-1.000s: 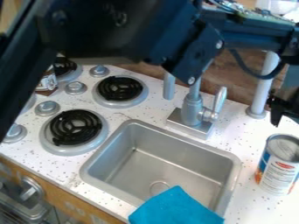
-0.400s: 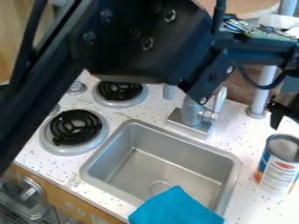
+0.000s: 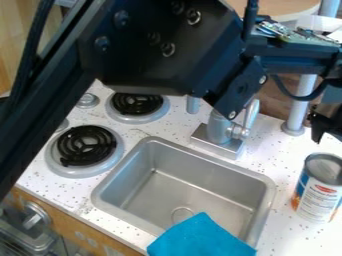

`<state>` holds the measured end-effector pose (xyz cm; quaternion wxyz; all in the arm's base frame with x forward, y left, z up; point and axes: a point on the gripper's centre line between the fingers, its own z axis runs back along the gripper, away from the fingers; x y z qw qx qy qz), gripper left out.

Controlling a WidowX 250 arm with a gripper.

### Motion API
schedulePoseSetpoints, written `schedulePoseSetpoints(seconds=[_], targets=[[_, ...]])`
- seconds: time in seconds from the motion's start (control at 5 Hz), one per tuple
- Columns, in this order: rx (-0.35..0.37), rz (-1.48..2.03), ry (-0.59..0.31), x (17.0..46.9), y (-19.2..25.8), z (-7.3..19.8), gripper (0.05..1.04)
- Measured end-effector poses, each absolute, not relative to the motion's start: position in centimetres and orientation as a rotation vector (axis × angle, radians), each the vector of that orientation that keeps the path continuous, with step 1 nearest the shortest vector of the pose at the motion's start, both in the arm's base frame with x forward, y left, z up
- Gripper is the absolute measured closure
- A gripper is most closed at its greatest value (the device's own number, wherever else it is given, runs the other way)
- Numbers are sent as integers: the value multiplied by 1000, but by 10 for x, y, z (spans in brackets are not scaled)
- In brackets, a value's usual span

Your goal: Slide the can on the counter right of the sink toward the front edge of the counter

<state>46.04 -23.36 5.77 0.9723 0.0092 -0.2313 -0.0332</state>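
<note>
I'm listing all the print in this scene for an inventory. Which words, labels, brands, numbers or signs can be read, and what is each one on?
Can: a red mark and lines of print on its side, too small to read.
Cloth: no print seen.
Sink: no print seen.
So no text can be quoted.

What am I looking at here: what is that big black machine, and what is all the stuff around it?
The machine is a robot arm, seen by a fixed camera looking down at a slant. Its gripper, the part that grabs, is at the right edge, nearest the can. I can't tell whether it holds anything. On the speckled counter are stove burners and a metal sink with a faucet behind it. A blue cloth lies over the sink's front edge.
</note>
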Motion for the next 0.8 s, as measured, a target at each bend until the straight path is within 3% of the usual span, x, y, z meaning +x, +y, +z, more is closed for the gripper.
schedulePoseSetpoints(seconds=[0.4, 0.8], targets=[[35, -47, -470, 457, -229, 42, 83], [55, -41, -412, 441, -221, 17, 83]])
